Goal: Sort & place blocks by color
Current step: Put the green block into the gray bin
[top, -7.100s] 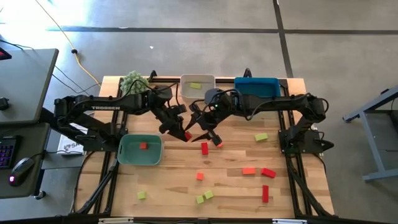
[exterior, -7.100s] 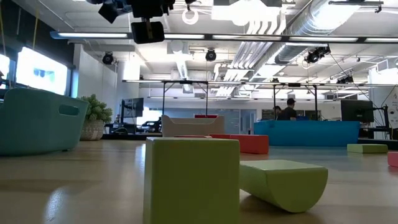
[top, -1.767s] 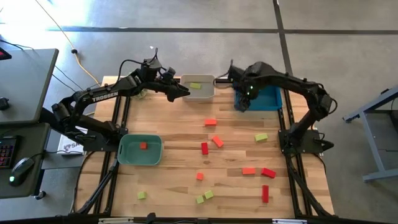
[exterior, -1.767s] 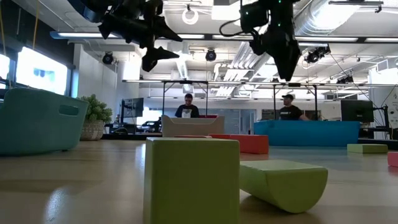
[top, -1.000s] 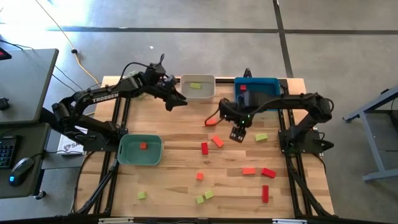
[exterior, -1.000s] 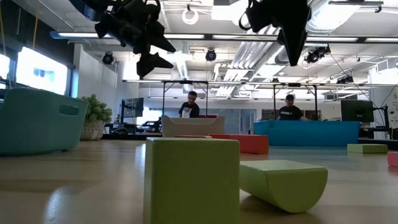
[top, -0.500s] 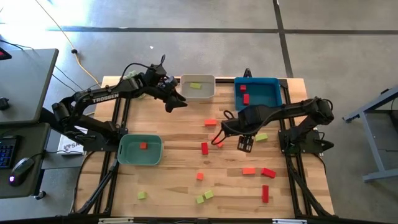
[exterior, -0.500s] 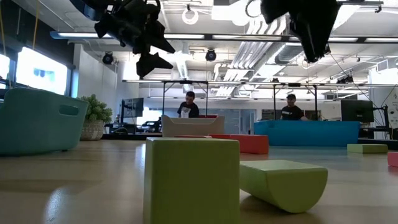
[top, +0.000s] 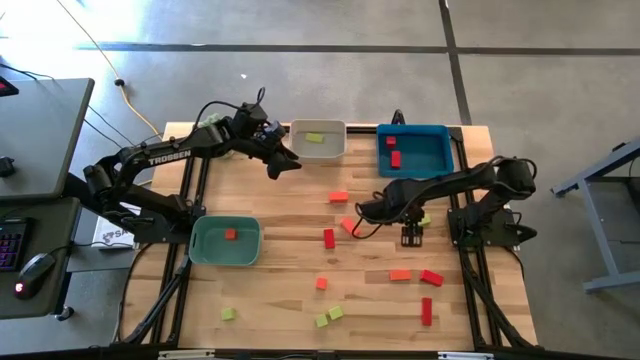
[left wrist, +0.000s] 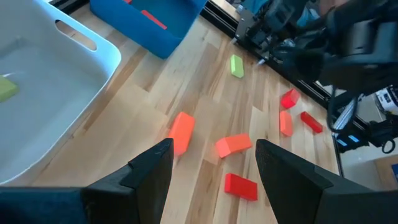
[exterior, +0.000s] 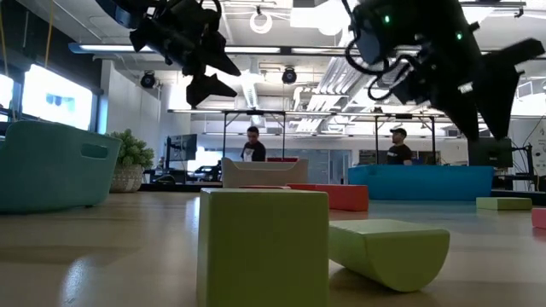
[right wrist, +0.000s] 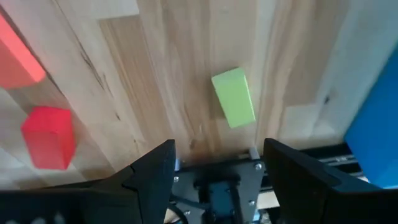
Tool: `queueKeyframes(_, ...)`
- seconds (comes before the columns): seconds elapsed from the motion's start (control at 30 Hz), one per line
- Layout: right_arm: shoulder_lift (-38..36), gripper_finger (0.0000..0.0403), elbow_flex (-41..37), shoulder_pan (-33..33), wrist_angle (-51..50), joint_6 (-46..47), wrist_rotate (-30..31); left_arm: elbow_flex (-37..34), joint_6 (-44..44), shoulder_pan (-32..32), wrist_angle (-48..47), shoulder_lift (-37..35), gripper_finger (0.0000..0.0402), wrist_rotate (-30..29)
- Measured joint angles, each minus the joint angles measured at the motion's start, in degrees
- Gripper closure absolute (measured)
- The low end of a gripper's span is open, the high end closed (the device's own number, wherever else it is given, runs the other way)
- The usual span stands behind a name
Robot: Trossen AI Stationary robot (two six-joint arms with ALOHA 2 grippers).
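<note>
yellow-green block point(right wrist: 233, 97), blue tray point(top: 415, 151)

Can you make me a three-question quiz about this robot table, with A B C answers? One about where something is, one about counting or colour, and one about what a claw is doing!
1. Where is the white plastic tray?
A. Far edge of the wooden table, left of the blue plastic tray
B. Near edge
C. On the floor

2. How many red blocks lie in the blue tray?
A. None
B. Two
C. Five

3. What is the right gripper doing?
A. Holding a red block
B. Shut and resting in a tray
C. Open, above a yellow-green block

Answers:
1 A: the high view shows both trays side by side at the far edge.
2 B: two red pieces show inside.
3 C: the right wrist view shows its fingers apart, with the block on the table between them.
</note>
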Motion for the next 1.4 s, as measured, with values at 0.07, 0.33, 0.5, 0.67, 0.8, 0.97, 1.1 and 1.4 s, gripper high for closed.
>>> queueKeyframes(0.07, 0.0, 0.0171, -2.1, -0.6, 2.3, -2.3, -0.8, 0.0, -1.1, 0.0, 0.0, 0.0, 0.0183, 0.0)
queueKeyframes(0.33, 0.0, 0.0171, -10.7, -2.2, 11.2, -10.7, -2.3, 0.0, -3.0, 0.0, 0.0, 0.0, 0.0183, 0.0)
queueKeyframes(0.5, 0.0, 0.0171, -14.9, -3.0, 14.0, -13.4, -0.6, 0.0, -3.0, 0.0, 0.0, 0.0, 0.0183, -0.8)
queueKeyframes(0.67, 0.0, 0.0171, -15.7, -4.2, 14.8, -12.9, 2.3, 0.0, -3.0, -0.7, 0.0, 0.0, 0.0183, -3.9)
queueKeyframes(0.8, 0.0, 0.0171, -15.8, -5.4, 15.9, -13.2, 2.8, 0.0, -3.0, -1.3, 0.0, 0.0, 0.0184, -4.8)
queueKeyframes(0.97, 0.0, 0.0171, -17.6, -6.6, 19.5, -14.9, 2.1, 0.0, -3.0, -1.8, 0.0, 0.0, 0.0183, -5.8)
queueKeyframes(1.1, 0.0, 0.0171, -18.4, -7.3, 20.3, -14.9, 2.2, 0.0, -3.0, -1.8, 0.0, 0.0, 0.0183, -5.8)
queueKeyframes(1.4, 0.0, 0.0171, -20.1, -9.7, 22.1, -14.9, 2.7, 0.0, -3.0, -1.8, 0.0, 0.0, 0.0183, -5.8)
